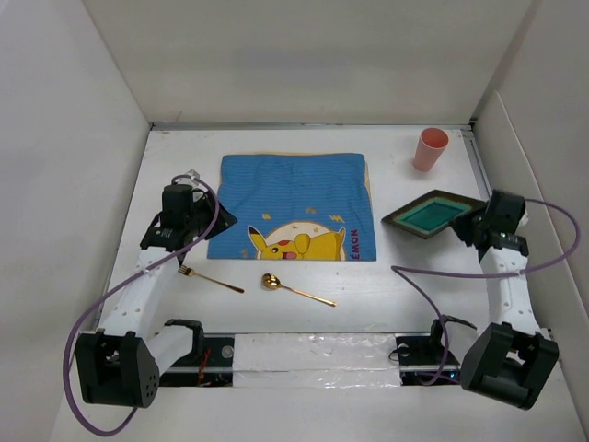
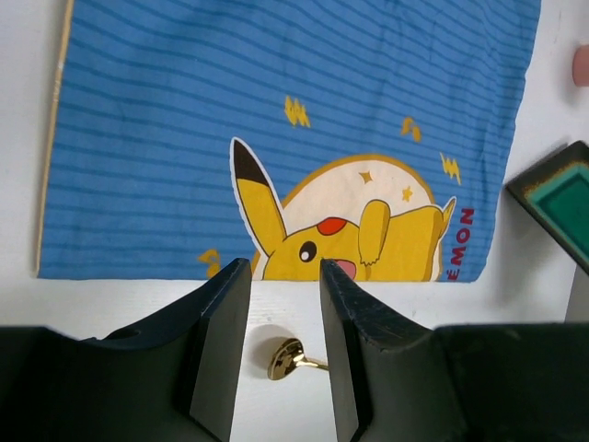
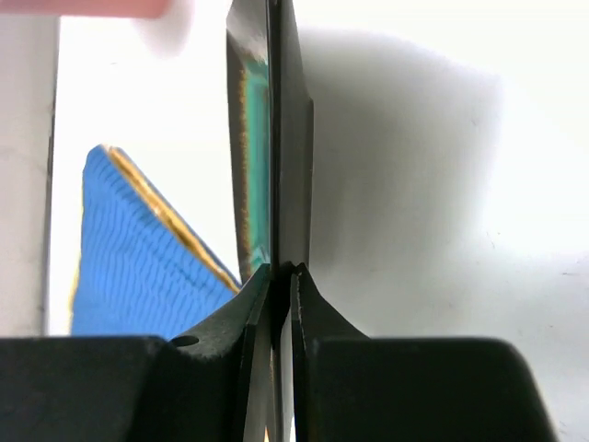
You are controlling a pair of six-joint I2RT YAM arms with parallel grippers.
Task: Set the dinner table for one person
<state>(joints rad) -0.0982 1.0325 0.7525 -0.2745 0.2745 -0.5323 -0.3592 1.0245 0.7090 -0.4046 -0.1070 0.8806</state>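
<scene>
Right up close, the right claw point(image 3: 281, 269) is pressed tight on the rim of the dark plate point(image 3: 293, 138). It is pinching the plate by the middle of one side. From above, the plate point(image 1: 433, 215) has a green middle and looks tipped up a bit, just to the right of the blue mat point(image 1: 294, 207) and not touching it.

Over on the other side, the left claw point(image 2: 285, 267) is partly open and holds nothing. It hangs over the left edge of the mat, and the gold spoon point(image 2: 287, 357) shows between its two fingers, lying down below.

Everything sits on the big white counter point(image 1: 368, 285), which has white walls around it. The spoon and a gold fork point(image 1: 212, 279) lie on the counter just in front of the mat. A pink cup point(image 1: 430, 148) stands in the far right corner, well apart from the rest.

I think the plate step is the one going on. Next, the right claw should carry the plate to the middle of the mat, lay it flat, then let go. The pinch is only on one side, so the plate could swing or slip. Going slow would help.
</scene>
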